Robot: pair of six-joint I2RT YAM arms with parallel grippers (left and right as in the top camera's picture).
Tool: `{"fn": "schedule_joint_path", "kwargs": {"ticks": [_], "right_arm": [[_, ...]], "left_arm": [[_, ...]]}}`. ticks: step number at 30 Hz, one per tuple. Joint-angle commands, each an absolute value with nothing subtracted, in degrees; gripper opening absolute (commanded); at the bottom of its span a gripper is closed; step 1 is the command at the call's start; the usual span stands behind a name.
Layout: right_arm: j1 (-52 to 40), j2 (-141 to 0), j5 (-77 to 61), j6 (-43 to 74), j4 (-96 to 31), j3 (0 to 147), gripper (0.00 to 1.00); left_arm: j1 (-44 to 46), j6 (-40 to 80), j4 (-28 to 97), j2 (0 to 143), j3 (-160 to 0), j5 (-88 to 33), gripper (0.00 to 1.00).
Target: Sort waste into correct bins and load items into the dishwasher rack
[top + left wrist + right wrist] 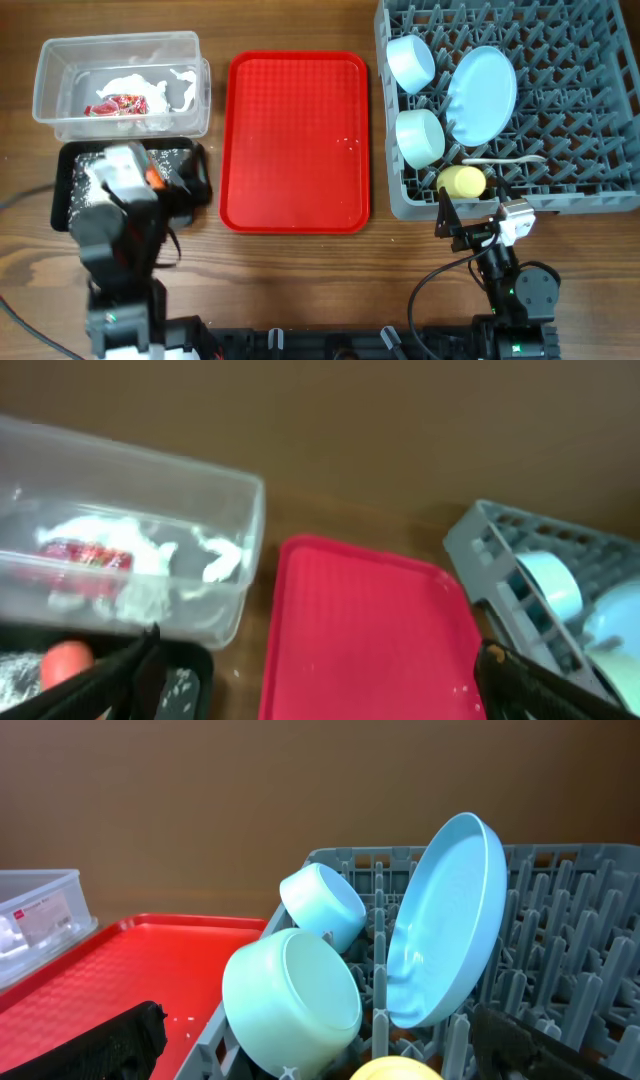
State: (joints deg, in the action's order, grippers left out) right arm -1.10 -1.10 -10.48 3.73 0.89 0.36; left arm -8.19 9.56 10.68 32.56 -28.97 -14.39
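Grey plastic grid rack (590, 150) holds pale blue round plate (482, 92) and small yellow cup (461, 181); left gripper (320, 647), right gripper (315, 1018) both spread, empty.

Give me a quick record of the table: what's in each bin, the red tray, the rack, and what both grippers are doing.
clear tub: red wrapper and crumpled white paper inside
black tray: carrot and rice grains inside, partly hidden by left arm
red tray: a few white grains near its right edge
rack: plate, small blue bowl, green bowl, yellow cup, spoon
left gripper: open, empty, over the black tray
right gripper: open, empty, at the rack's near edge
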Motion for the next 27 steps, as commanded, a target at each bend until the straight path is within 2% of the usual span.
{"fn": "schedule_joint_path", "kwargs": {"ticks": [1,6,20,23,27], "right_arm": [[-1.48,-0.58,-11.29,3.03,0.97,0.30,1.00],[-1.48,-0.58,-11.29,3.01,0.97,0.30,1.00],[-1.48,-0.58,-11.29,3.01,0.97,0.30,1.00],[-1.48,-0.58,-11.29,3.01,0.97,0.30,1.00],[-1.48,-0.58,-11.29,3.01,0.97,0.30,1.00]], "left_arm": [[-5.65,4.71,4.36,24.25,-19.11,-13.19,1.00],[-4.60,4.91,-1.32,15.75,-9.91,-12.69,1.00],[-4.34,6.48,-0.82,0.60,-0.27,-10.70,1.00],[-4.34,6.87,3.66,0.16,-0.32,-10.57,1.00],[-4.23,6.85,3.46,0.16,-0.32,-10.79,1.00]]}}
